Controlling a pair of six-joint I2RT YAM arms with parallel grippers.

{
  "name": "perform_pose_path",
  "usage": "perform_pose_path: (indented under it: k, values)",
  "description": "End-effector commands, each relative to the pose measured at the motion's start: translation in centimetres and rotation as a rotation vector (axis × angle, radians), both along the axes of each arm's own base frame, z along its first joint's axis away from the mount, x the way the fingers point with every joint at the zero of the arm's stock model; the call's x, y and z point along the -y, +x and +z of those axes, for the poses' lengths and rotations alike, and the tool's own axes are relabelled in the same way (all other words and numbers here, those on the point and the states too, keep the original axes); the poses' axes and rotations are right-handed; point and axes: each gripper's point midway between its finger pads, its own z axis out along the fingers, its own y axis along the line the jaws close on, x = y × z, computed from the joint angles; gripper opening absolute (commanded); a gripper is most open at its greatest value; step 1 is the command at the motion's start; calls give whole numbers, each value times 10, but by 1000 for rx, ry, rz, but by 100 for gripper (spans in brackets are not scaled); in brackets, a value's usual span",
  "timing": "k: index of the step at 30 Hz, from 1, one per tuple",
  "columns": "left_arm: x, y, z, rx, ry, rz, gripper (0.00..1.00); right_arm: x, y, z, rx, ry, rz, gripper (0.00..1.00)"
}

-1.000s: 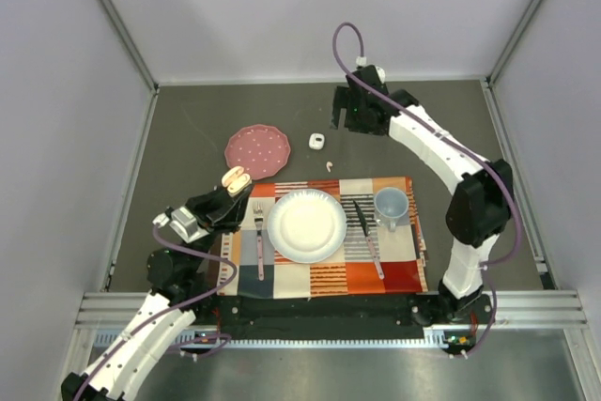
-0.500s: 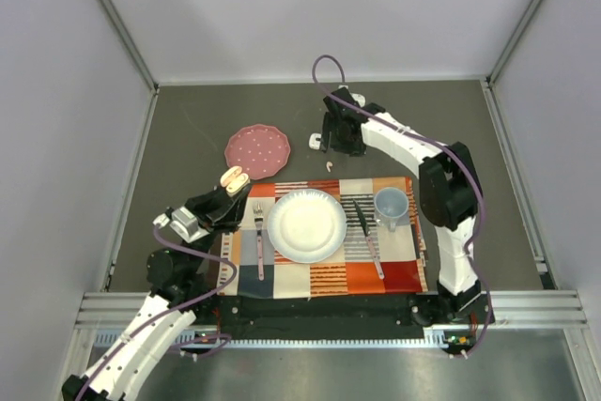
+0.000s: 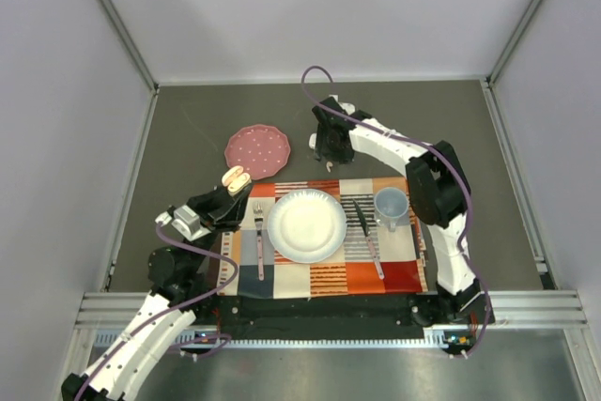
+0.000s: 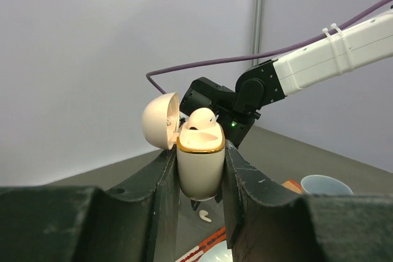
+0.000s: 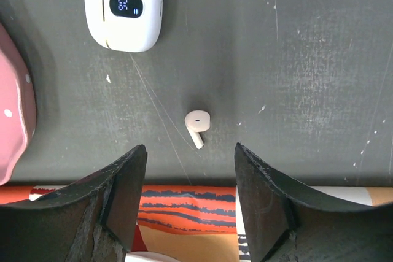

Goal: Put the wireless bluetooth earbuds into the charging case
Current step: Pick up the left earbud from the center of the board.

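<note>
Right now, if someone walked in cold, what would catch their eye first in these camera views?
The left gripper holds an open peach charging case near the placemat's far left corner, with one earbud seated inside. The right gripper hovers open over a loose earbud on the dark table beyond the placemat, near a white case with a lit display.

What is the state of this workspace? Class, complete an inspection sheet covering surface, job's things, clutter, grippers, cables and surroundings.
Surface: dark grey scratched tabletop.
Job's things: peach egg-shaped charging case, lid open, with a seated earbud; pale short-stemmed loose earbud on the tabletop.
Clutter: white case with lit display; pink dotted plate; striped placemat bearing white plate, cutlery, blue cup.
Grippers: left gripper shut on charging case; right gripper open above loose earbud.
Cables: purple cable looped at each arm.
Surroundings: pale walls, metal frame struts.
</note>
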Motion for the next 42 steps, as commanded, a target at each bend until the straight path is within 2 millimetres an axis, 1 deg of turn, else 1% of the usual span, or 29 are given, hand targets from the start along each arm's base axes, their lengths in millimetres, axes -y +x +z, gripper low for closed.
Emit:
perform_pose_path:
  k: [1, 5, 13, 15, 19, 32, 37, 42]
  values:
    - [-5, -4, 17, 48, -23, 17, 0, -13, 14, 9, 56, 23, -15, 59]
    - [-5, -4, 16, 44, -23, 18, 0, -14, 17, 6, 58, 20, -15, 54]
    - [-6, -3, 14, 39, -22, 22, 0, -9, 18, -3, 56, -3, -48, 52]
    - [-5, -2, 14, 38, -21, 22, 0, -8, 18, -7, 48, -3, -58, 49]
    - [-6, -2, 14, 36, -22, 25, 0, -12, 16, -8, 50, -3, -48, 49]
    - [-5, 0, 12, 30, -20, 24, 0, -4, 22, -10, 79, -35, -103, 49]
    - [-5, 1, 12, 27, -22, 28, 0, -7, 24, -10, 84, -25, -119, 49]
    - [-5, 1, 12, 26, -21, 30, 0, -11, 23, -14, 74, -23, -104, 47]
